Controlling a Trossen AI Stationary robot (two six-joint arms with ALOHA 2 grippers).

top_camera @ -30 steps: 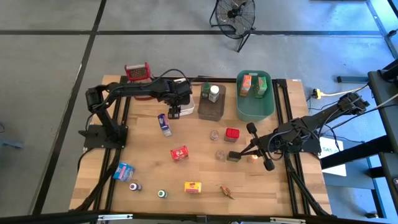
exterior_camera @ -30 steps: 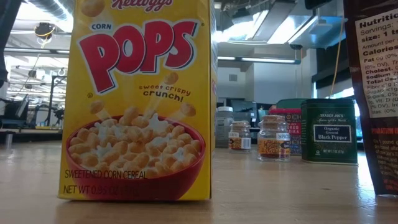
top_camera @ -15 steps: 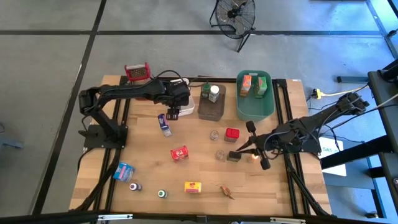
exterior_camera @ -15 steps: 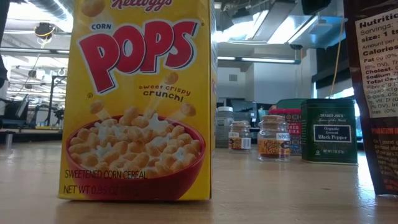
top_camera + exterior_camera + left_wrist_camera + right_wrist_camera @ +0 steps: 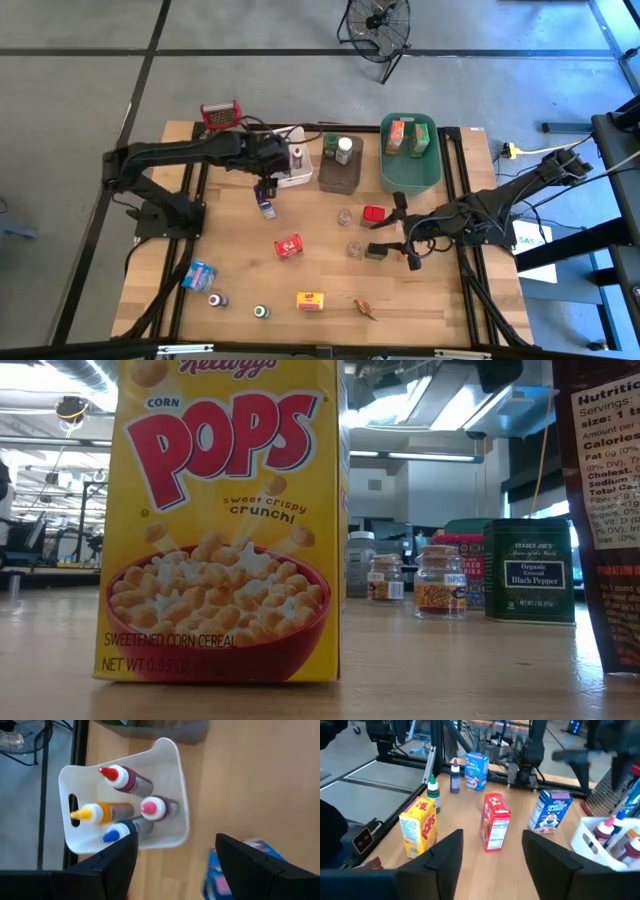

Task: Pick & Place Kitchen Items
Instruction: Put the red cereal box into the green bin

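Right gripper (image 5: pixel 396 230) now apart near dark tin (image 5: pixel 375 251), earlier together; left gripper (image 5: pixel 264 188) apart too.

I count four squeeze bottles (image 5: pixel 131 810) standing in my white tub (image 5: pixel 175 775), and two small boxes (image 5: pixel 408 136) in the green tub (image 5: pixel 410 178). Loose on the table (image 5: pixel 320 270) I see four little boxes (image 5: pixel 288 246), two tiny capped bottles (image 5: pixel 238 305), and three small jars (image 5: pixel 360 235) near my right pincer.
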